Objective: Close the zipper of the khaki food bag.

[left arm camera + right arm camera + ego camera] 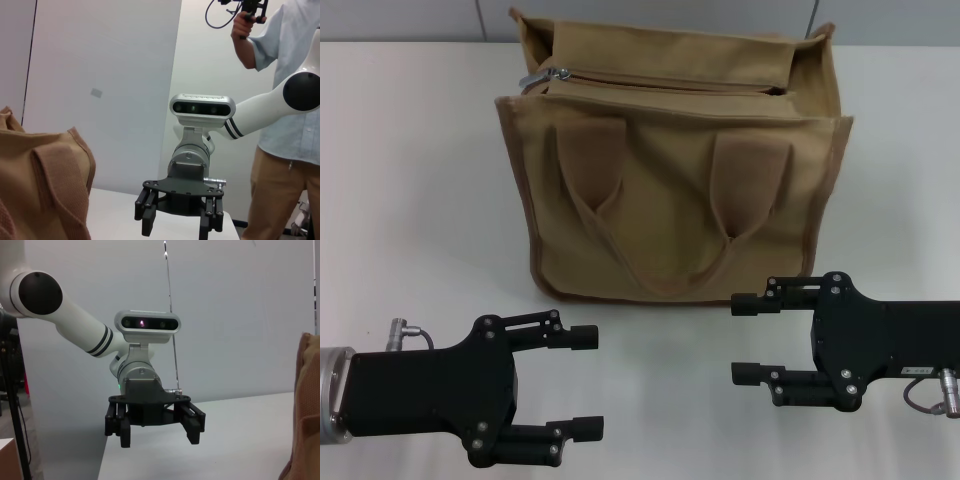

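Observation:
The khaki food bag (675,190) stands upright in the middle of the white table, a looped handle hanging down its front. The zipper (670,82) runs along the top panel, with a dark gap showing along it. Its silver pull tab (542,76) sits at the bag's left end. My left gripper (585,383) is open and empty, low in front of the bag's left side. My right gripper (748,337) is open and empty, just in front of the bag's lower right corner. Both are clear of the bag. The left wrist view shows the bag's side (45,185) and the right gripper (178,220).
The white table (410,200) extends on both sides of the bag. A grey wall stands behind it. A person (285,125) holding a device stands beyond the right arm. The right wrist view shows the left gripper (156,432) and the bag's edge (307,405).

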Available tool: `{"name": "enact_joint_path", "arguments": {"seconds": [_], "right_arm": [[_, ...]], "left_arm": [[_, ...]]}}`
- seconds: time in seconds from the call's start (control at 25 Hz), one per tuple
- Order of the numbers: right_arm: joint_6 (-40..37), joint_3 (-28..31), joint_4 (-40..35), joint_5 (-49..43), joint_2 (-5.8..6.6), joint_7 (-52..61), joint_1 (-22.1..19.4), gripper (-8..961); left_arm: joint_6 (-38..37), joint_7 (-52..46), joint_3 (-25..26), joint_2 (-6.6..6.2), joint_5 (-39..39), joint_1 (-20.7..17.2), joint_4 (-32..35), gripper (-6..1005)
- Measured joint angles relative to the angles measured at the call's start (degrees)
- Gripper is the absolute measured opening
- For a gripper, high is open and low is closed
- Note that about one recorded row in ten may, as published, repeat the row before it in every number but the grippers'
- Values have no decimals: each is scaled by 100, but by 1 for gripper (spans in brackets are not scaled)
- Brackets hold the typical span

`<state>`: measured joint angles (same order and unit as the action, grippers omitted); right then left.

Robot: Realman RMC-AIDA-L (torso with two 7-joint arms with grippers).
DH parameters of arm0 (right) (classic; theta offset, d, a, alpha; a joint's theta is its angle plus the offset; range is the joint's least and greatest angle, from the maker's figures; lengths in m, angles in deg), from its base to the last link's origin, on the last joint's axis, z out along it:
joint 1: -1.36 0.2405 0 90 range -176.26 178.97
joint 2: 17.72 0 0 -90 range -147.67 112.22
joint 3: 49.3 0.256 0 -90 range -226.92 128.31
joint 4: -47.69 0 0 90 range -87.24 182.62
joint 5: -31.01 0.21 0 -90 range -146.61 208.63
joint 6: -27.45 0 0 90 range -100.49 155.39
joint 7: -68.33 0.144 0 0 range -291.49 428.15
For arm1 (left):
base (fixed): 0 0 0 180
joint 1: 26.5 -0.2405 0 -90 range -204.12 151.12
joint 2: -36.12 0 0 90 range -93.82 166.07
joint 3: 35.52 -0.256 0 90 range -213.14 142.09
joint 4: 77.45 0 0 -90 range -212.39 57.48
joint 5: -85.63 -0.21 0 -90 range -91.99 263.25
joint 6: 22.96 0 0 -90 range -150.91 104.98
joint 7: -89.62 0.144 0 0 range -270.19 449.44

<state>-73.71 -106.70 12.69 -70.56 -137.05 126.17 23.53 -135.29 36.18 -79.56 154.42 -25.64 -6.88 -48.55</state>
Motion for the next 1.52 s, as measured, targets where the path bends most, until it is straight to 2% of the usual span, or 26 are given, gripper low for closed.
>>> {"name": "enact_joint_path", "arguments": {"seconds": [0.56, 0.64, 0.68, 0.72, 0.76, 0.8, 0.84, 0.92, 1.0, 1.08, 1.2, 1.32, 1.52], "right_arm": [[-79, 0, 73, 33, -29, -14, -19, 628], [-90, 0, 110, 36, -29, -15, -20, 628], [-113, 0, 160, 38, -29, -16, -5, 628], [-113, 0, 160, 38, -29, -16, -5, 628], [-129, 0, 189, 38, -29, -17, 8, 628], [-143, 0, 212, 38, -30, -18, 21, 628], [-150, 0, 223, 39, -32, -18, 31, 628], [-191, 1, 259, 53, -45, -53, 41, 628], [-286, 0, 410, 142, -52, -218, 50, 628], [-373, 0, 603, 314, -47, -460, 62, 628], [-384, 2, 726, 438, -41, -617, 66, 628], [-383, 1, 787, 471, -40, -636, 74, 628], [-401, 64, 988, 509, -38, -761, 42, 629]], "left_arm": [[89, 25, 128, -9, 14, -66, 69, 771], [349, 0, 522, -37, 29, -157, 244, 770], [504, -18, 1092, -55, 68, -193, 271, 770], [504, -18, 1092, -55, 68, -193, 271, 770], [554, -19, 1363, -59, 85, -199, 253, 770], [610, -25, 2019, -44, 116, -170, 182, 769], [638, -29, 2234, -31, 129, -152, 157, 769], [774, -49, 2971, 18, 194, -62, 67, 769], [1066, -72, 3283, 24, 245, 53, -33, 768], [1586, -96, 3301, 17, 246, 275, -95, 768], [1889, -127, 3168, 22, 205, 470, -79, 767], [2247, -250, 2698, 32, 195, 858, -59, 767], [2655, -280, 2205, 48, 214, 1218, -68, 767]]}}
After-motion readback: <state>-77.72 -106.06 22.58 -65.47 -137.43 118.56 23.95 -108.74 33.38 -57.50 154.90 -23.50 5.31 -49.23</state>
